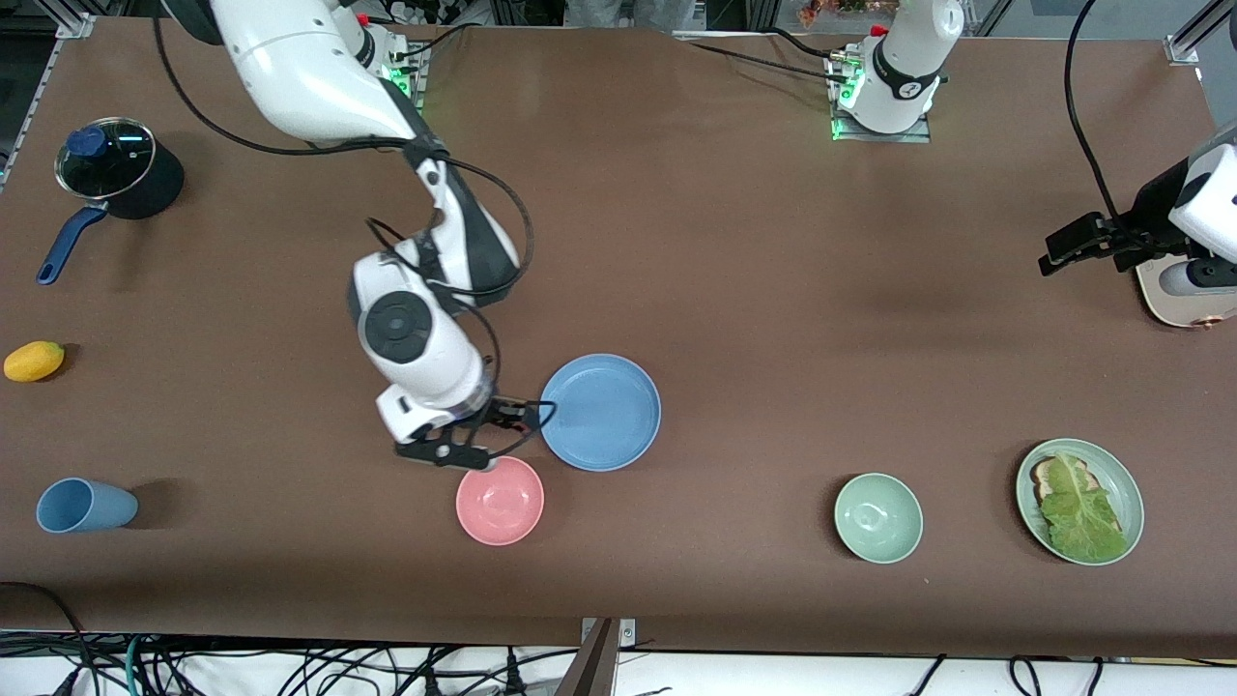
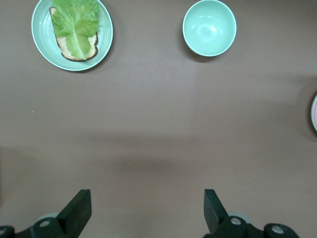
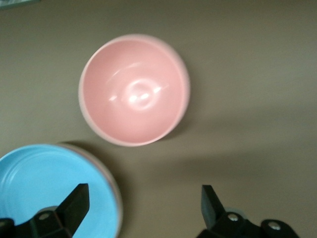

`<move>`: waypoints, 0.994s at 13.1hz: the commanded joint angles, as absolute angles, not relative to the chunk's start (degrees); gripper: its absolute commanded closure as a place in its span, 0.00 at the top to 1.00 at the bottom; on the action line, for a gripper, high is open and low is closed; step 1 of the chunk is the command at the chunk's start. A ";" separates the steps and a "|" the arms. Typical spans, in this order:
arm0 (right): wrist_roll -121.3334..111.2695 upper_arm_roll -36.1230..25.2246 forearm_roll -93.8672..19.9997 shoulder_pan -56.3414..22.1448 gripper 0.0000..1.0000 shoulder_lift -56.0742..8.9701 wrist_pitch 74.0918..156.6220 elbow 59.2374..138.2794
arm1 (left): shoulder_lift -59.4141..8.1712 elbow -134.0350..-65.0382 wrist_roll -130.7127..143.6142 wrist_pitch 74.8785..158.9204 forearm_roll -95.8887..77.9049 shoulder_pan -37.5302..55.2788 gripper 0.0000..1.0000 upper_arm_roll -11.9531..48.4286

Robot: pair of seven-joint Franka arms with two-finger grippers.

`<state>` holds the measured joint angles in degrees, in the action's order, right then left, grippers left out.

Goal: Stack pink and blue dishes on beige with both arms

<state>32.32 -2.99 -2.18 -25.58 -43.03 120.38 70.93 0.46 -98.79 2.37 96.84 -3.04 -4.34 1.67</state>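
Blue plate (image 1: pixel 601 412) is seen lying flat on the counter (image 1: pixel 734 271), roughly midway between the two ends and somewhat toward the edge nearest the front camera. In the right wrist view a pinkish rim is glimpsed just under the blue plate's (image 3: pixel 49 188) edge, but what it belongs to cannot be told. The pink bowl (image 1: pixel 500 500) is placed just beside the blue plate, nearer the front camera and slightly toward the right arm's end; the two are apart.

The right gripper (image 1: pixel 454 449) is held low over the counter just beside the blue plate's rim and over the pink bowl's edge; its jaws are spread wide and nothing is gripped between them. In its wrist view the pink bowl (image 3: pixel 133 90) is shown ahead of the spread fingers (image 3: pixel 74 203).

The left gripper (image 1: pixel 1087 246) is held over the counter near the edge at the left arm's end, where the arm waits; its jaws are parted and empty. A beige plate (image 1: pixel 1184 295) is partly seen beneath that arm at the same edge.

A green bowl (image 1: pixel 878 517) and a green plate with lettuce on bread (image 1: pixel 1079 500) are set toward the left arm's end, near the front edge. A blue cup (image 1: pixel 85 506), a yellow fruit (image 1: pixel 34 361) and a lidded pot (image 1: pixel 116 179) are found at the right arm's end.
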 commanded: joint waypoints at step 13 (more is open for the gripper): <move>11.61 -5.73 -2.11 -14.61 1.00 -10.03 97.22 89.21 | 2.02 -98.26 1.32 97.65 -1.49 -2.64 1.00 1.76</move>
<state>13.46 -9.71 -2.25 -19.28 -13.73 98.83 86.70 1.42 -98.49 2.07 98.08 -2.72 -3.44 1.77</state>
